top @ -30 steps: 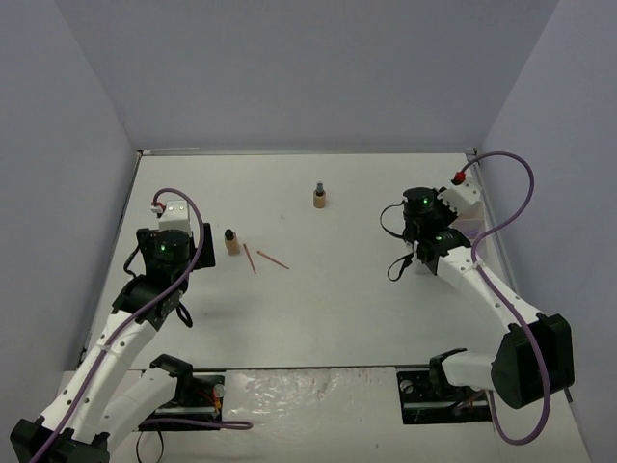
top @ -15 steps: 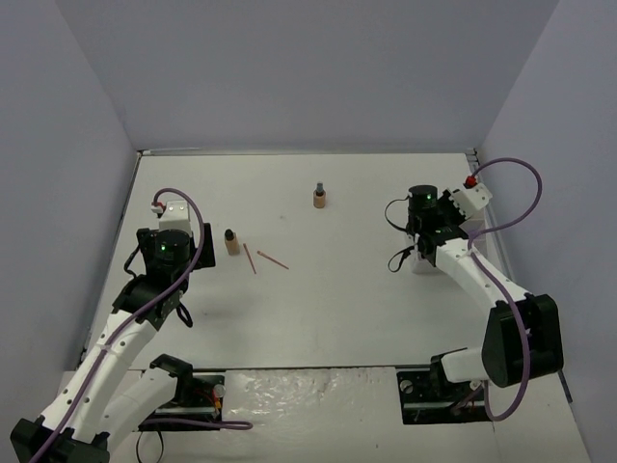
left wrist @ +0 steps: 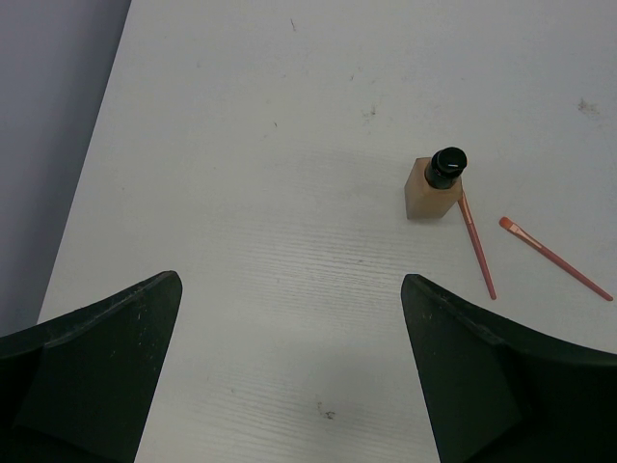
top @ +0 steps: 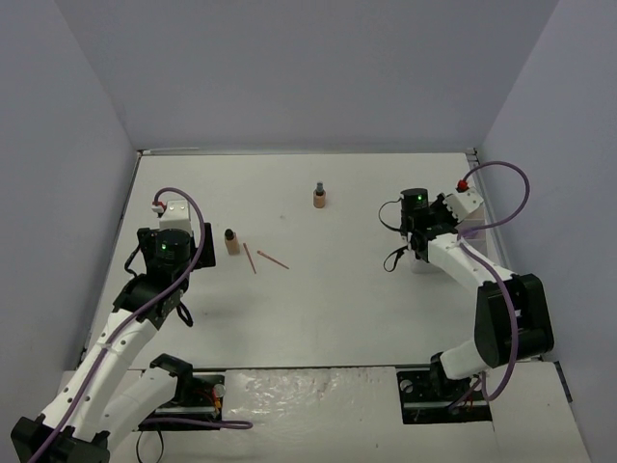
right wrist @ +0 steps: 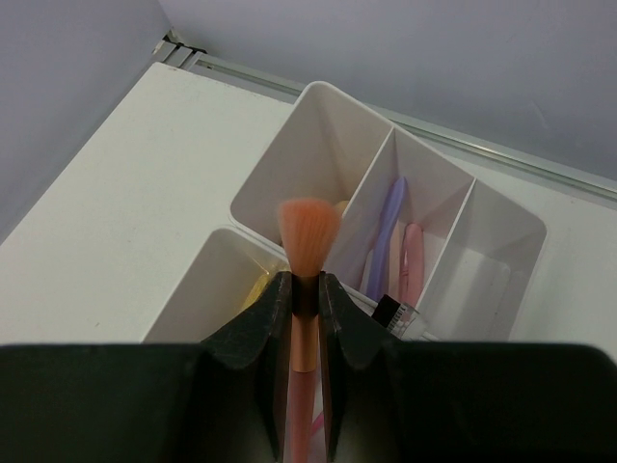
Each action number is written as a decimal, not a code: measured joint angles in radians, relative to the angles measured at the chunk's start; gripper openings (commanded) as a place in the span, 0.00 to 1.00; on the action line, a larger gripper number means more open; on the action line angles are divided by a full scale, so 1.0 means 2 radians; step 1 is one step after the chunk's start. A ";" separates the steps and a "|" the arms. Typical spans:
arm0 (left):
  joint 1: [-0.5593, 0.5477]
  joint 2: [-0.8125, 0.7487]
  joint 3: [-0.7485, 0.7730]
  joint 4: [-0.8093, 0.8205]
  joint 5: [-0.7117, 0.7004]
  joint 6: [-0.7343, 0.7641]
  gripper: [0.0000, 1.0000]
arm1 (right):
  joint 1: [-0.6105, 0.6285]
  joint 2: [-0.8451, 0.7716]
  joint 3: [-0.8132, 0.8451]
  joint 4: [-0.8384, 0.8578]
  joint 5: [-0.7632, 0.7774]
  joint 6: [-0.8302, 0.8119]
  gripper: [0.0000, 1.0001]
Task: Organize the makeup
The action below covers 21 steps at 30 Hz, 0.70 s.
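Right hand [right wrist: 306, 299] pinches a pink brush [right wrist: 308, 227]; tray [right wrist: 289, 159] lies ahead at 12 o'clock. Left hand [left wrist: 289, 282], fingers spread, hovers over the desk [left wrist: 241, 145]; 1 bottle [left wrist: 431, 188] stands at its 1 o'clock, near stick [left wrist: 477, 246] just beside it, far stick [left wrist: 554, 258] at the bottle's 4 o'clock.

In the right wrist view, the brush [right wrist: 308, 230] handle is visible between the fingers [right wrist: 253, 333] and cut off at the bottom edge. Near compartments of the tray [right wrist: 323, 116] are partly hidden; their contents cannot be identified. From above, the tray is largely concealed by the right arm [top: 465, 267] at the counter [top: 337, 299] right edge.
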 measured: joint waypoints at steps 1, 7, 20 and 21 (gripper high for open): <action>0.000 0.000 0.000 0.000 0.000 0.000 0.97 | 0.000 0.002 0.000 0.000 0.000 0.001 0.16; 0.000 0.001 0.000 0.000 0.001 0.000 0.97 | 0.003 0.004 -0.007 0.001 -0.001 0.005 0.36; 0.000 0.001 0.000 0.000 0.002 0.000 0.97 | 0.073 -0.057 0.006 -0.019 -0.077 -0.067 0.55; 0.000 0.001 0.000 0.000 0.002 0.000 0.97 | 0.082 -0.058 0.014 -0.018 -0.103 -0.091 0.56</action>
